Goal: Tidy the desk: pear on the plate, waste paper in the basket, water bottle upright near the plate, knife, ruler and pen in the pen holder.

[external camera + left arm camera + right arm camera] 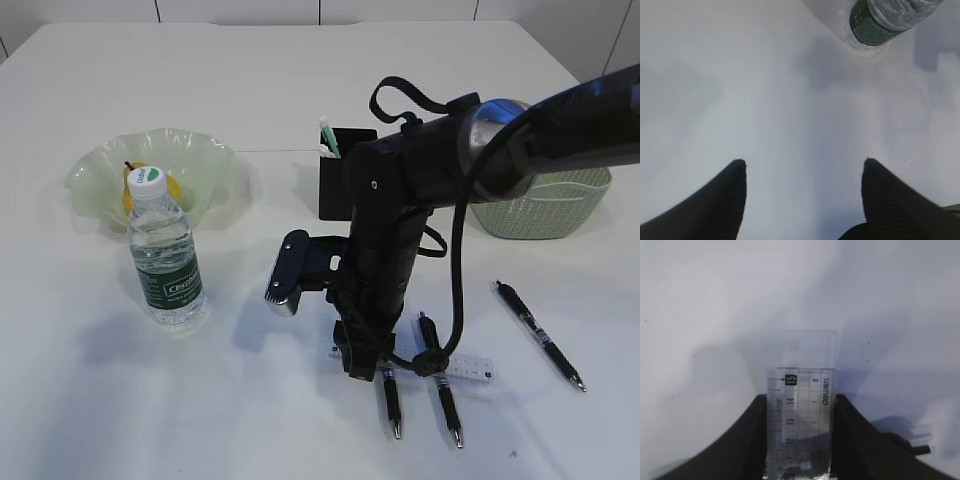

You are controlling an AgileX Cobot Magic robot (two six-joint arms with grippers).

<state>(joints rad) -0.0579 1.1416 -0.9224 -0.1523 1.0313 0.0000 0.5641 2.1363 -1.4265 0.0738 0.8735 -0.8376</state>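
Observation:
My right gripper (799, 397) is shut on the clear ruler (800, 405), one finger against each long edge; its 15 cm end sticks out ahead. From outside, that gripper (362, 366) is down at the table over the ruler (472, 369), beside three black pens (390, 396) (443, 392) (540, 335). My left gripper (804, 165) hangs open over bare table, the water bottle (880, 20) ahead of it. The bottle (165, 255) stands upright beside the green plate (95, 175), which holds the yellow pear (172, 190). A green-and-white handle (329, 137) stands in the black pen holder (335, 185). No waste paper shows.
The pale green woven basket (545, 210) stands at the right, partly behind my right arm. A black camera block (287, 270) juts left from that arm's wrist. The table top runs on below the pens.

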